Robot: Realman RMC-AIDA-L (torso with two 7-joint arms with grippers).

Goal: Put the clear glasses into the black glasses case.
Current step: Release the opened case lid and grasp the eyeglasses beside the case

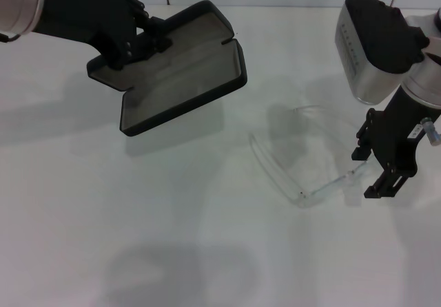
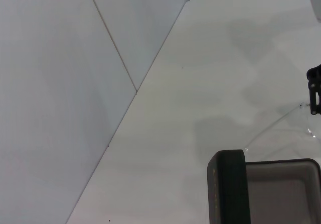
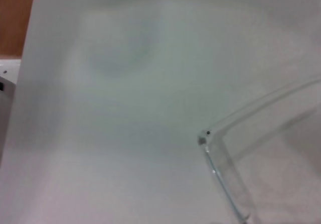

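Observation:
The black glasses case [image 1: 182,73] hangs open and tilted above the table at the back left, its grey lining facing up. My left gripper [image 1: 134,42] is shut on its far edge. One corner of the case [image 2: 228,189] shows close up in the left wrist view. The clear glasses [image 1: 272,169] lie on the white table right of centre with both temple arms unfolded. My right gripper [image 1: 372,169] is open at a hinge corner of the glasses, low over the table. The right wrist view shows the glasses' hinge corner [image 3: 206,136].
A white table [image 1: 138,238] fills the view, with a white wall [image 2: 60,83] along its far edge. The right gripper [image 2: 315,91] shows small beyond the case in the left wrist view.

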